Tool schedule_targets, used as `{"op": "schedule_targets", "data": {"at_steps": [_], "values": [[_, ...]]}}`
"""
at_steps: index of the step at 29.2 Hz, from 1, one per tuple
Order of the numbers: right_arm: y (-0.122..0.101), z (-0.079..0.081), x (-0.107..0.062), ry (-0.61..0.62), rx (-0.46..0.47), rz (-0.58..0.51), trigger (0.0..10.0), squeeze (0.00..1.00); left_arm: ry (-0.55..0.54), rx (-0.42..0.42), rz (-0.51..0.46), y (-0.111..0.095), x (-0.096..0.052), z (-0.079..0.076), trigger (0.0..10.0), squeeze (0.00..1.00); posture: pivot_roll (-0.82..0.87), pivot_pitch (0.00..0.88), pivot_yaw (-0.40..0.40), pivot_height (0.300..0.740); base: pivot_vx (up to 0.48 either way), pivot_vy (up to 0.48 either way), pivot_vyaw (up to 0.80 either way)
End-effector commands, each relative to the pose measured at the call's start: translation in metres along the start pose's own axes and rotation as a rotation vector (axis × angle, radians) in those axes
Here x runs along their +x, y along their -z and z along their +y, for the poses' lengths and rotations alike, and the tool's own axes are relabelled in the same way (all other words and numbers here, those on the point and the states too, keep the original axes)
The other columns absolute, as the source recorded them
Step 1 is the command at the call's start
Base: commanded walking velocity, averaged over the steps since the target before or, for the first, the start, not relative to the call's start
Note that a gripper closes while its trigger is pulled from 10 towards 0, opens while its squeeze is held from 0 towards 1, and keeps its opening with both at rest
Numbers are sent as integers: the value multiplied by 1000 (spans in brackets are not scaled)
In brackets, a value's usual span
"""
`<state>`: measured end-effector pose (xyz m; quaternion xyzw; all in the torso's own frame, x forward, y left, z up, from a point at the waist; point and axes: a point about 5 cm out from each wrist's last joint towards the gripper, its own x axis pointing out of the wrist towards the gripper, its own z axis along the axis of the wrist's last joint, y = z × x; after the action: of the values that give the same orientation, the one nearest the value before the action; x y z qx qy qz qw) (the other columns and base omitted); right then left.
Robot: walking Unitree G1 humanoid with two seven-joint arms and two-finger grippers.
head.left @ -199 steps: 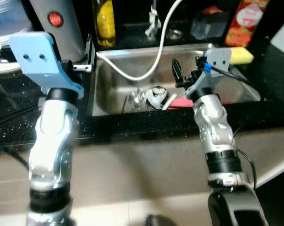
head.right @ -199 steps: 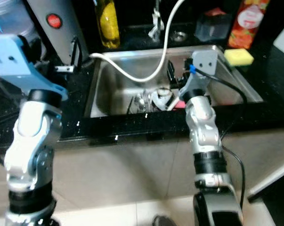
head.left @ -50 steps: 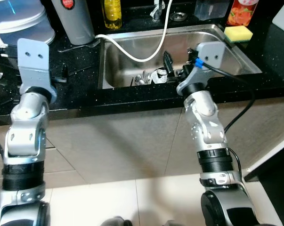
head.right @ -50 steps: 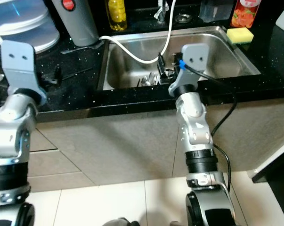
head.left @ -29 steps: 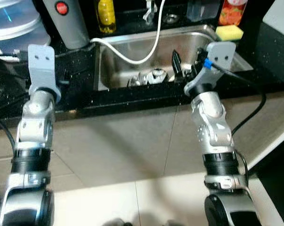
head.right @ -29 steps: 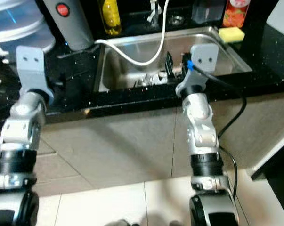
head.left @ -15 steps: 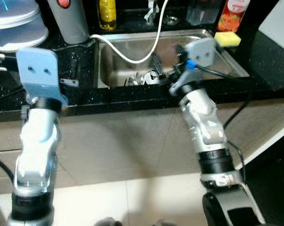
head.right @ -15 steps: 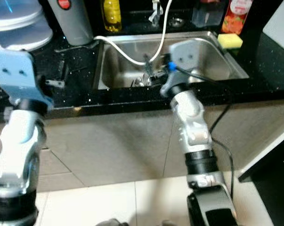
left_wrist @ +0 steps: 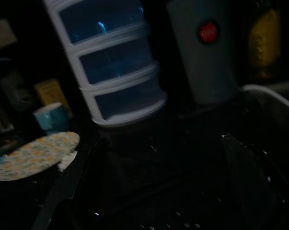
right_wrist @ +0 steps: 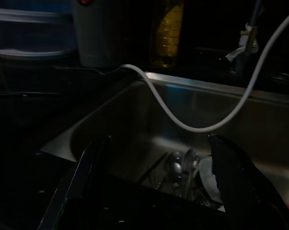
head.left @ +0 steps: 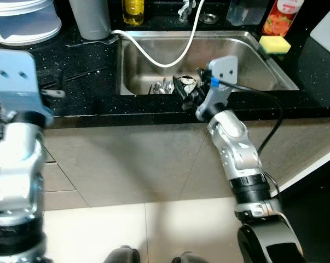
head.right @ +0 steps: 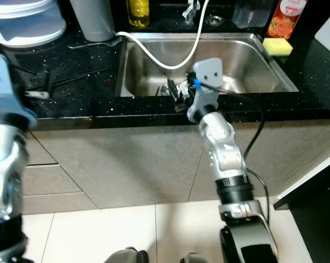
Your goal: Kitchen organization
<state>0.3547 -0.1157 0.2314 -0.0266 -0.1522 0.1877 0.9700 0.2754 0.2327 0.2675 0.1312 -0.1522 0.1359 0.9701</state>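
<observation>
Now the right claw (head.left: 185, 94) hovers at the near rim of the steel sink (head.left: 263, 60), fingers spread apart, empty; cutlery (right_wrist: 178, 167) lies just beyond and below it. Left claw (left_wrist: 154, 191), also spread, faces stacked drawers (left_wrist: 110, 67) across the dark surface (head.left: 71, 71).

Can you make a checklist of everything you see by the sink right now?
Surface: black speckled counter, steel sink.
Job's things: spoons and dishes in the sink.
Clutter: yellow sponge, yellow bottle, grey canister, white stacked drawers.
Grippers: right gripper open over the sink's front edge; left gripper open over the counter.
Cables: white hose loops into the sink.
Surroundings: beige cabinet fronts, tiled floor.
</observation>
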Motion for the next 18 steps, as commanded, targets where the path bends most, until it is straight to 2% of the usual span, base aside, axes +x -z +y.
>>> {"op": "schedule_targets", "data": {"at_steps": [1, 2, 5, 7, 9, 12, 14, 18], "values": [[-1, -18, 3, 104, -52, 32, 10000, 0, 3, 15, 79, 11, 1, 2, 10000, 0, 72, 127, 32, 740, 0, 0, 0], [-1, -18, 3, 104, -52, 32, 10000, 0, 3, 15, 79, 11, 1, 2, 10000, 0, 72, 127, 32, 740, 0, 0, 0], [-1, -44, 6, 258, -59, 52, 10000, 0, 11, -19, 157, 20, 6, 1, 10000, 0, 86, 113, 38, 740, 0, 0, 0], [1, -60, 4, 340, -67, 75, 10000, 0, -7, -68, 217, 28, 18, 8, 10000, 0, 86, 102, 38, 740, 0, 0, 0], [0, -69, 3, 377, -69, 83, 10000, 0, -30, -85, 251, 35, 32, 17, 10000, 0, 84, 92, 39, 740, 0, 0, 0], [-1, -69, 3, 365, -69, 81, 10000, 0, -34, -92, 277, 42, 39, 20, 10000, 0, 70, 76, 43, 740, 0, 0, 0], [-8, -60, 8, 267, -88, 55, 10000, 0, -19, -128, 314, 53, 53, 11, 10000, 0, 48, 58, 38, 740, 0, 0, 0], [-13, -54, 12, 193, -104, 32, 10000, 0, -12, -144, 326, 56, 61, 2, 10000, 0, 91, 53, 23, 740, 0, 0, 0]]}}
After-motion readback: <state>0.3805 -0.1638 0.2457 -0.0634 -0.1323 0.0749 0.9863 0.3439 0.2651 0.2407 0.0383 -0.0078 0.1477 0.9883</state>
